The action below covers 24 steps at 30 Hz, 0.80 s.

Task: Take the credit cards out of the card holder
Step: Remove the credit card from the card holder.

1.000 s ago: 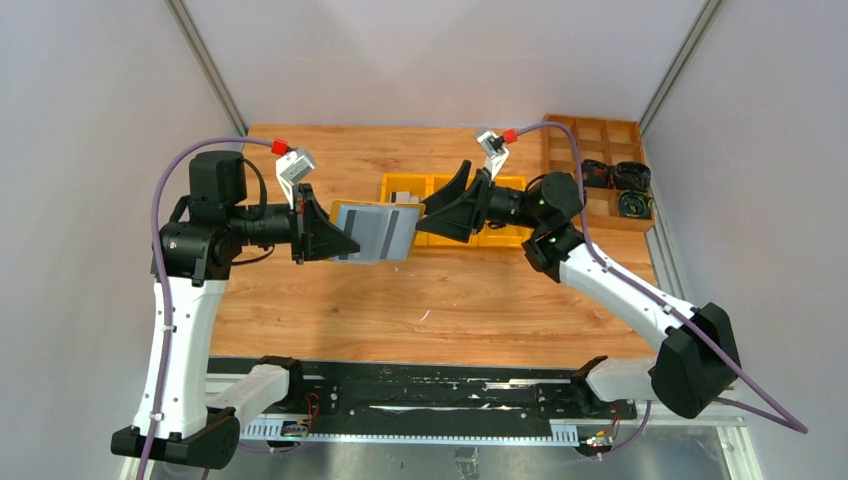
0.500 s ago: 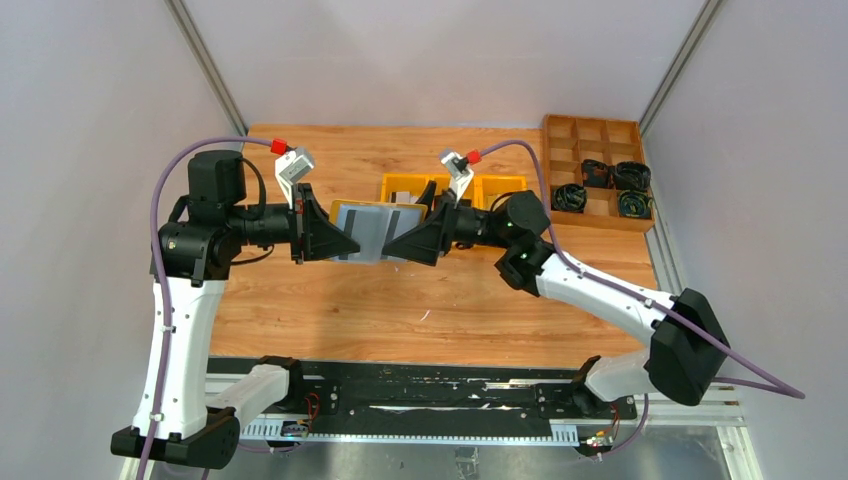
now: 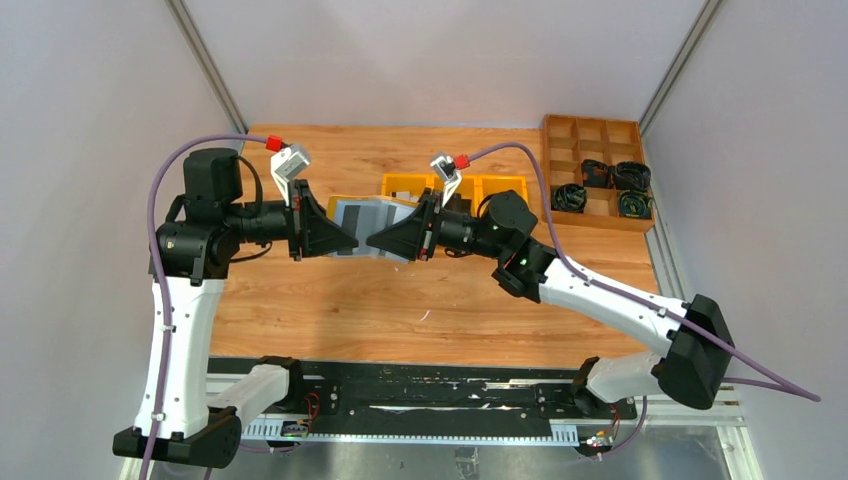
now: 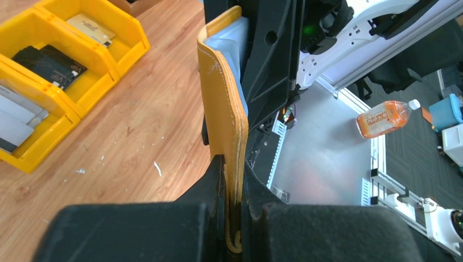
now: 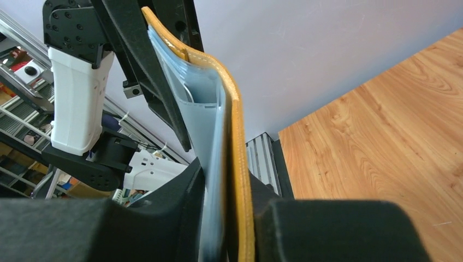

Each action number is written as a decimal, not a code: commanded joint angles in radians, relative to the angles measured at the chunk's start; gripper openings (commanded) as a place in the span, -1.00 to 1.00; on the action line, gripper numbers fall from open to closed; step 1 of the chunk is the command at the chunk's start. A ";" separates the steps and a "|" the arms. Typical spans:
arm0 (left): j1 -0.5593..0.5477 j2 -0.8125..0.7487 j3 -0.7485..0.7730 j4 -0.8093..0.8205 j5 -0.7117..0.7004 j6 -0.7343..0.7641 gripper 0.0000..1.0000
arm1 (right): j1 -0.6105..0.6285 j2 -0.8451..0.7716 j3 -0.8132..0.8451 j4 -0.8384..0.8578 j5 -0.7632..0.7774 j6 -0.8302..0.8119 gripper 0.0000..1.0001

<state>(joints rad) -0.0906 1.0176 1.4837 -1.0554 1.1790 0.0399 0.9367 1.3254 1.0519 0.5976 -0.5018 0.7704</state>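
Note:
The card holder hangs in the air above the table between both arms, mustard-yellow outside and silvery-grey inside. My left gripper is shut on its left edge; in the left wrist view the yellow cover stands upright between the black jaws of that gripper. My right gripper is shut on the opposite edge. Its jaws press the yellow cover on one side and the pale grey layer on the other. I cannot tell credit cards apart from the grey inner face.
Bright yellow bins stand behind the holder; in the left wrist view the bins hold a black card and flat grey pieces. A brown divided tray with black round parts sits at the back right.
My right arm has swung left to the holder and its jaws have closed on the holder's right edge. The left arm has kept its grip and barely moved.

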 commanded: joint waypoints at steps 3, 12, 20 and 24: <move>-0.011 -0.008 0.026 -0.009 0.172 -0.034 -0.81 | 0.000 -0.022 0.007 -0.009 0.055 -0.014 -0.62; -0.011 0.026 0.105 -0.009 0.167 -0.091 -0.39 | -0.022 -0.062 -0.052 0.026 0.016 0.002 -0.71; -0.009 0.022 0.105 -0.010 0.124 -0.078 -0.39 | -0.024 -0.072 -0.059 0.071 -0.019 0.024 -0.76; -0.009 0.023 0.107 -0.009 -0.034 -0.054 -0.90 | -0.024 -0.075 -0.056 0.093 -0.044 0.033 -0.75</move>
<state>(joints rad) -0.0944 1.0485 1.5669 -1.0519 1.2453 -0.0265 0.9215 1.2682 1.0008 0.6281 -0.5198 0.7921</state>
